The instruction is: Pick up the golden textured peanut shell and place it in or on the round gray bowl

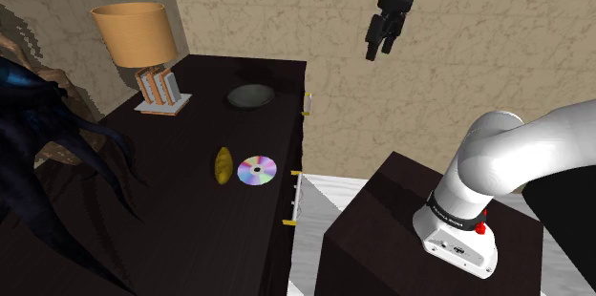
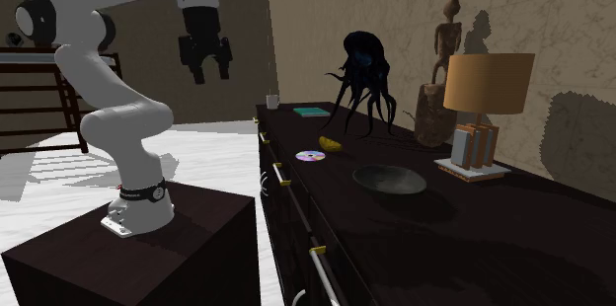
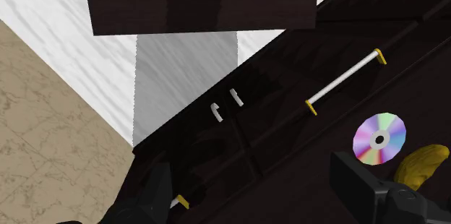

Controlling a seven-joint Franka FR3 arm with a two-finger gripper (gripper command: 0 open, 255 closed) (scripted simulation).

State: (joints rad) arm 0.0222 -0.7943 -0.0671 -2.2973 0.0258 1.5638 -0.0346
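Jaws are standing apart, gripping nothing, hanging high in the air off the front edge of the worktop (image 1: pixel 181 122), over the pale floor (image 1: pixel 320 199) between the stand (image 1: pixel 401 208) and the drawer fronts. Peanut shell (image 1: pixel 223 164), yellow-gold, is lying on the worktop just beside the CD (image 1: pixel 257 170), on the shoulder view's left of it. Grey bowl (image 1: pixel 251 96) is sitting further back on the same worktop, well apart from the shell and empty. Lamp (image 1: pixel 136 41) is standing at the shoulder view's left of the bowl. In the wrist view, shell and CD are showing past one of the fingers (image 3: pixel 358 183).
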